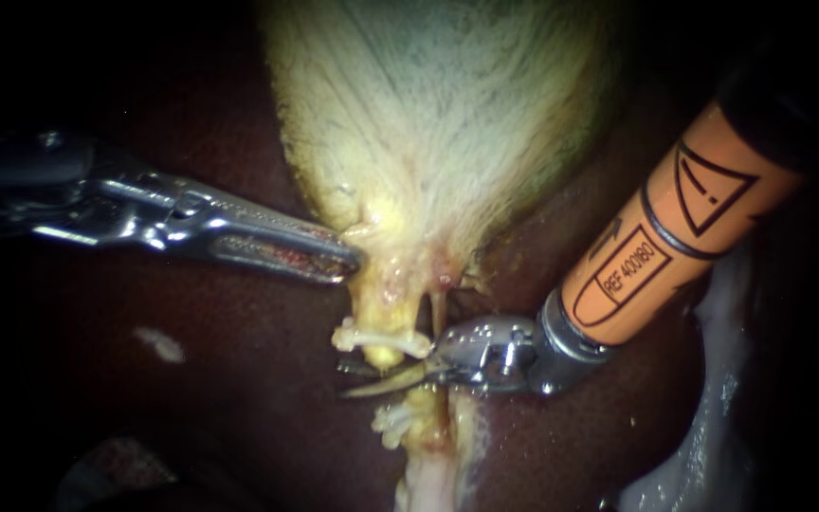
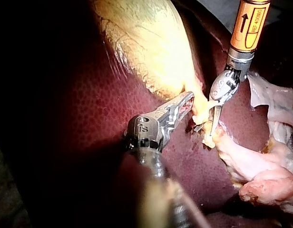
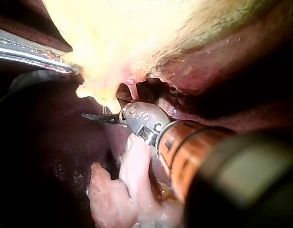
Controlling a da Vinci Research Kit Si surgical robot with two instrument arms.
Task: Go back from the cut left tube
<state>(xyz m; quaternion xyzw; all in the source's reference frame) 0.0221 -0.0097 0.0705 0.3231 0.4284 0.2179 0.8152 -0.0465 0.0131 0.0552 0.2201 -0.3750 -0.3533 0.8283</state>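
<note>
The pale yellow gallbladder (image 1: 438,123) lies on the dark liver (image 1: 191,379). My left instrument (image 1: 348,258) comes in from the left, its jaws shut on the gallbladder's lower neck. Below the neck the left tube is parted: an upper stump (image 1: 383,343) hangs from the gallbladder and a lower stump (image 1: 405,417) sits beneath it. My right instrument (image 1: 357,377), on an orange shaft, has curved blades lying between the two stumps with a narrow gap between the tips. The left wrist view shows the same grip (image 2: 187,100) and blades (image 2: 214,124). The right wrist view shows the blades (image 3: 92,117) under the neck.
A second thin tube (image 1: 438,311) runs down from the gallbladder just behind the right instrument's wrist. Pale fatty tissue (image 1: 703,427) lies along the liver at the lower right. More pale tissue (image 2: 260,171) trails away below the cut.
</note>
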